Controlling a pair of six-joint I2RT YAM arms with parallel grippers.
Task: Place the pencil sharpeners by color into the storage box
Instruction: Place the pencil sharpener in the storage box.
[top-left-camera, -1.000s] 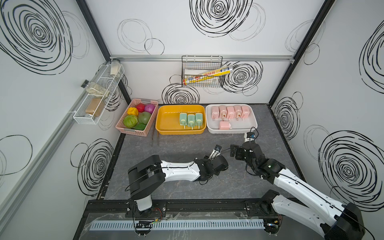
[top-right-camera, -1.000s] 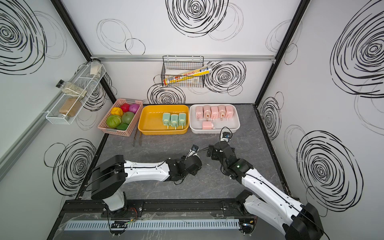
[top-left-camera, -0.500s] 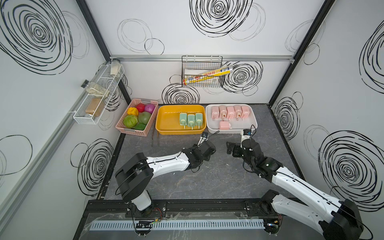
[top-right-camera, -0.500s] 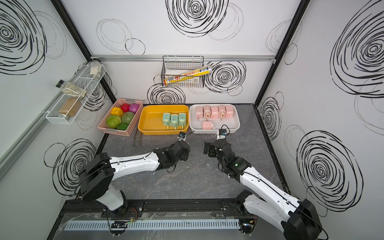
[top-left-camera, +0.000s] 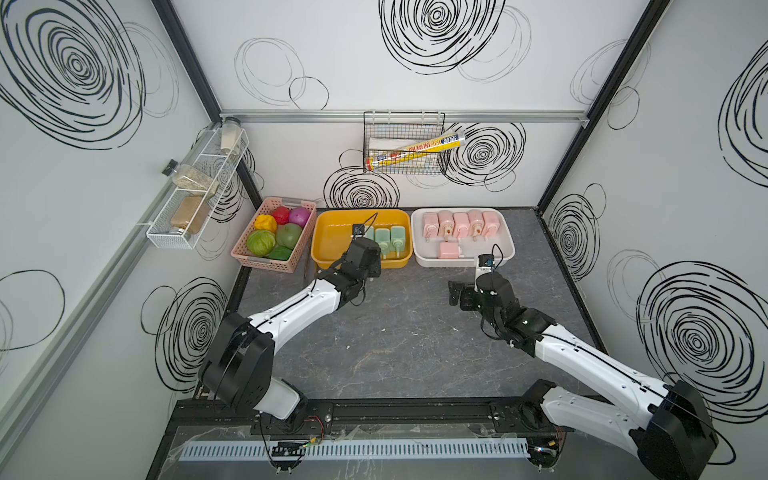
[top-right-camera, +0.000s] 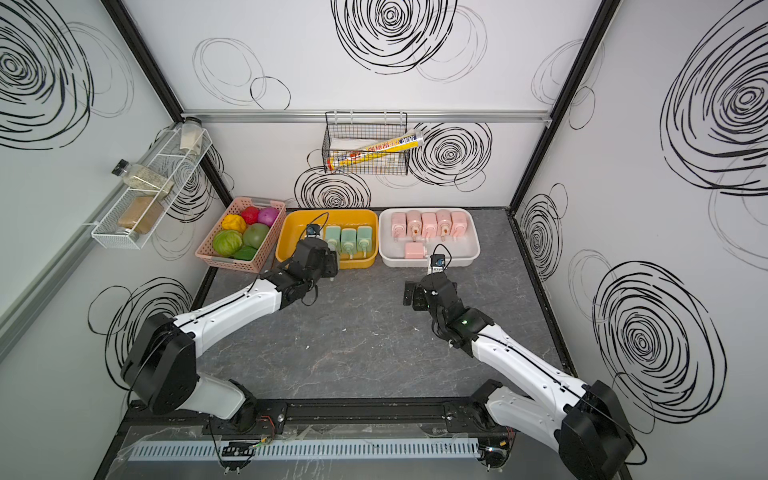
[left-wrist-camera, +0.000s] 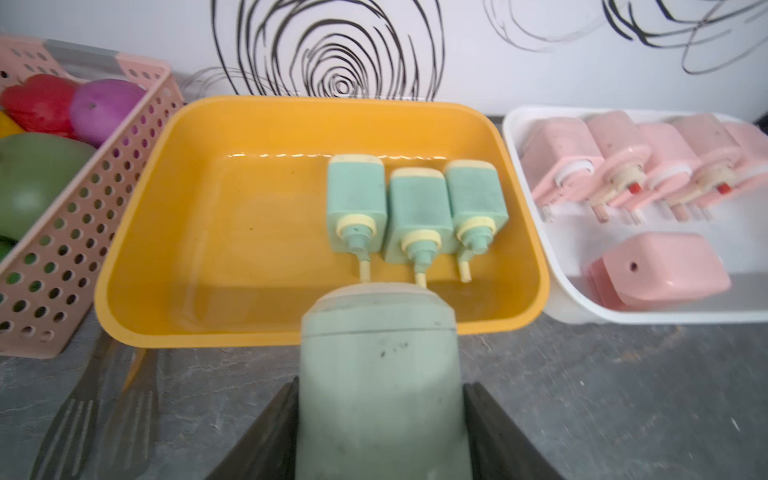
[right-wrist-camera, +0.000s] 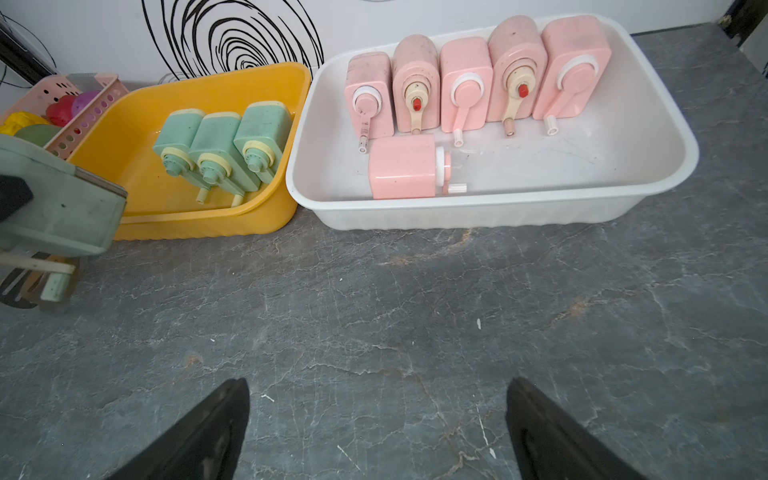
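P1: Grey marbled surface, swirl-print walls. Stock?
P2: Yellow tray — 3 mint sharpeners, side by side. White tray — 6 pink sharpeners; 5 in a row, 1 on its side in front.
P1: Step in hand?
P2: Last mint sharpener, no. 10 of 10, held just at the yellow tray's near rim. Left hand clamped on its two sides.
P1: Other side?
P2: Right hand spread wide, holds nothing, over bare surface.
P1: Next?
P2: Prob. carry fwd over the rim, lower beside the 3, keep the crank clear of the wall, then let go.
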